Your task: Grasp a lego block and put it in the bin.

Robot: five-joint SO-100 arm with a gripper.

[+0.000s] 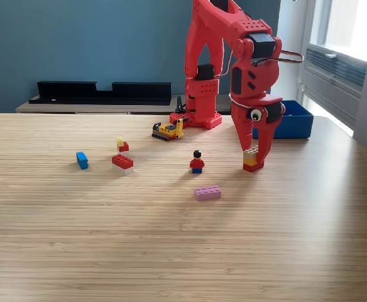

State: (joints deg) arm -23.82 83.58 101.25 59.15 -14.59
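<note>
Wooden table, right of centre: my gripper down with jaws around a yellow-and-red lego block, grip unclear, not lifted yet, bin behind still to reach

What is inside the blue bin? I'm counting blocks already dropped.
Only the bin's near wall and rim show; its interior is hidden by the wall and the gripper. No blocks visible inside.

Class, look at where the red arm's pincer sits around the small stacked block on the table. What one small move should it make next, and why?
Probably make sure the pincer is closed on the stacked block. Its tips are down at the table, on either side of the yellow and red block, and whether it already grips is unclear. The block stands on the wood, while the blue bin sits behind it, so a firm grip should come before any lift.
</note>
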